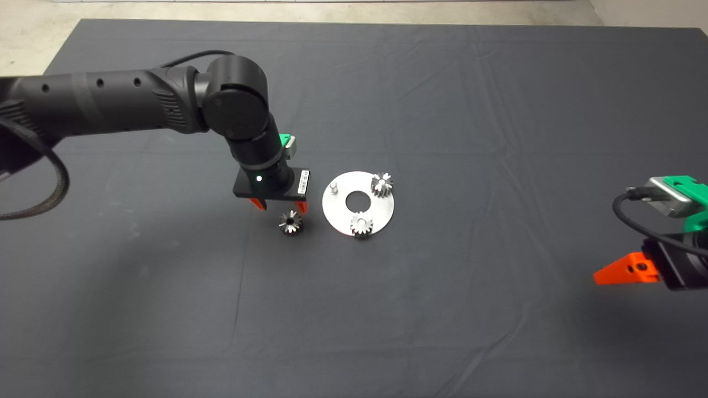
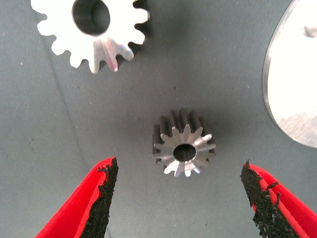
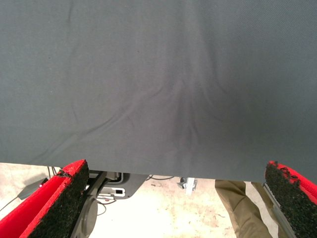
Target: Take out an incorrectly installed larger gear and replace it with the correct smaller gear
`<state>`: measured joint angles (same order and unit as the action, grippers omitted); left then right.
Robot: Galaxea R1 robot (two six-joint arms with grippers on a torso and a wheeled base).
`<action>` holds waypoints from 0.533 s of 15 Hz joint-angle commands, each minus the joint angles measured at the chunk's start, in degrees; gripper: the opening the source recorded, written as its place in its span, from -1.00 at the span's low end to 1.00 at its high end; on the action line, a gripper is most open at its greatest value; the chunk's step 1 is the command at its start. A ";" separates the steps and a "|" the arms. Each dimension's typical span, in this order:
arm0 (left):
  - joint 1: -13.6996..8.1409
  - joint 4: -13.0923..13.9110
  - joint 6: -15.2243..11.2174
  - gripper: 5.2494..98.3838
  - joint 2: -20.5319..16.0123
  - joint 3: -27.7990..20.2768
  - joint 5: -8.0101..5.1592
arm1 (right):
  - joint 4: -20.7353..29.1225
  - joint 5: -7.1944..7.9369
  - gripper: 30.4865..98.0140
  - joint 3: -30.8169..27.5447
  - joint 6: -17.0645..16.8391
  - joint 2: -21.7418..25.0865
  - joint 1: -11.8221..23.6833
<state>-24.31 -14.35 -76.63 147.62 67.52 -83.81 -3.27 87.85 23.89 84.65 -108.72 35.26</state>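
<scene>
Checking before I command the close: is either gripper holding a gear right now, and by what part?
Nothing is held. The left gripper is open, its fingers apart around the smaller gear on the mat. The right gripper is open, parked at the mat's edge.

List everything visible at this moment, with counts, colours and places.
mat: one, dark grey, covering the table.
disc: one, silver, mid-mat.
peg: one, silver, bare, on the disc.
mounted gears: two, silver, on the disc.
smaller gear: one, silver, on the mat beside the disc.
larger gear: one, bright silver, on the mat near it; seen only from the left wrist.
person's leg: one, khaki, beyond the mat's edge.
left hand: red fingers, open, over the smaller gear.
right hand: red fingers, open, parked at the mat's right.
</scene>
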 commanded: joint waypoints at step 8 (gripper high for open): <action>2.07 -2.02 -0.10 0.25 -1.68 -0.65 1.63 | 1.77 7.16 0.88 0.00 -0.19 -0.16 1.05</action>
<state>-23.81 -15.48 -76.65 146.31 67.50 -83.41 -3.27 87.85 23.89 84.65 -108.74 35.26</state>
